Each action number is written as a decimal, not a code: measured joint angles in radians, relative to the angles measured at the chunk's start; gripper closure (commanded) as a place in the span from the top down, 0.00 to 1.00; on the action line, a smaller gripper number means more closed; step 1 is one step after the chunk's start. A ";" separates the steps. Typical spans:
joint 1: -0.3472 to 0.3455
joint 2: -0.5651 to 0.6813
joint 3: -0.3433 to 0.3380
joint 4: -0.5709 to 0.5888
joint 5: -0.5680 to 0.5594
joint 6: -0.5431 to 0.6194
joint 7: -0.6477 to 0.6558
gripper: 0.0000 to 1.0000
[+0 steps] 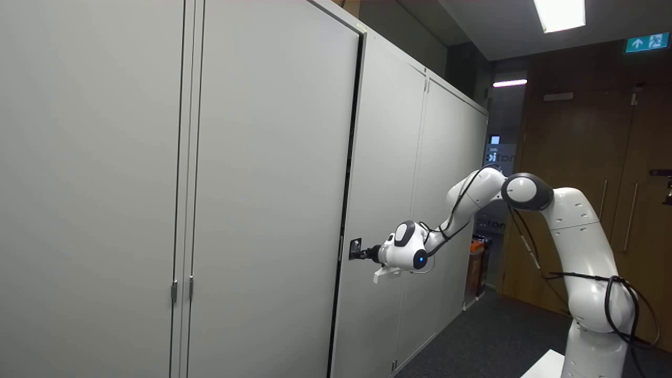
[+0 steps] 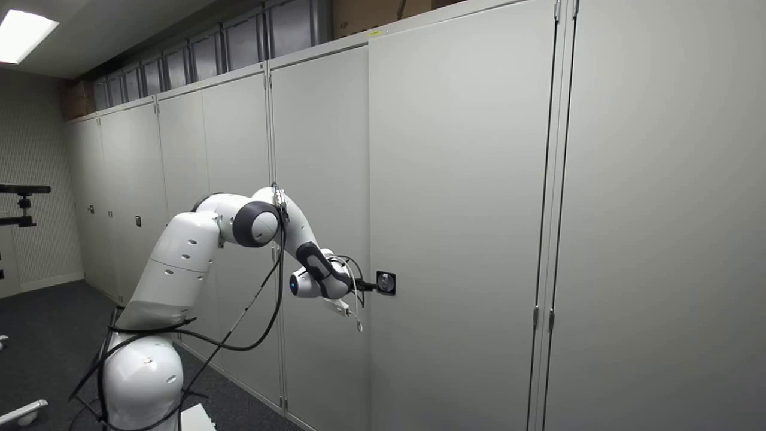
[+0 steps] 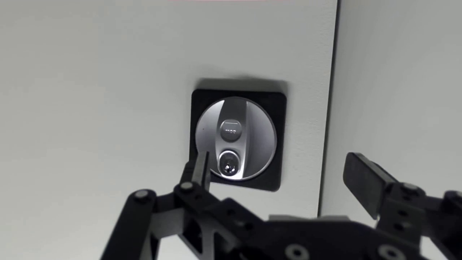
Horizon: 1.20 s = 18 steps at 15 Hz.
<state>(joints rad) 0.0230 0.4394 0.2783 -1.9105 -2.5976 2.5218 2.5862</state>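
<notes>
Gripper [image 1: 361,254]: dark, at the lock [image 1: 355,244]; contact cannot be told
Lock: black plate, paler middle, on a grey door [image 1: 380,157]
Gap [image 1: 344,210]: dark, upright, just left of the lock
Cabinets [image 1: 278,157]: grey, in a row
Arm [image 1: 583,226]: white, bent, standing at the right; blue light [image 1: 421,259] at its wrist
Cables [image 1: 583,274]: black, looped about the arm
Bin [image 1: 474,262]: orange-topped, by the cabinets' far end
Wood doors [image 1: 572,147]: behind the arm, long upright handles [image 1: 631,218]
Sign [image 1: 647,43]: green, arrow and running figure
Lamp [image 1: 562,14]: lit, overhead
Floor [image 1: 493,315]: dark grey

Close wrist view of latch [image 3: 232,139], both exterior views along cabinets [image 1: 273,157]
</notes>
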 measured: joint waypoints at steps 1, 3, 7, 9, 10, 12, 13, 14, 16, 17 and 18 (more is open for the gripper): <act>0.000 0.000 -0.003 0.000 0.000 0.000 0.000 1.00; -0.001 0.000 -0.009 0.000 0.000 0.000 0.001 1.00; -0.001 0.000 -0.016 0.000 0.000 0.000 0.002 1.00; -0.001 0.000 -0.016 0.000 0.000 0.001 0.004 1.00; -0.001 0.000 -0.016 0.000 0.000 0.002 0.006 1.00; -0.001 0.000 -0.015 0.002 0.000 0.007 0.014 1.00; -0.011 0.000 -0.004 0.004 0.000 0.010 0.015 1.00; -0.030 0.000 0.018 0.006 0.000 0.015 0.015 1.00; -0.083 0.000 0.072 0.015 0.000 0.036 0.015 1.00; -0.111 0.000 0.099 0.020 0.000 0.050 0.015 1.00; -0.138 0.000 0.121 0.024 0.000 0.065 0.015 1.00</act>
<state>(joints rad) -0.1148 0.4393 0.3996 -1.8861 -2.5975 2.5865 2.6012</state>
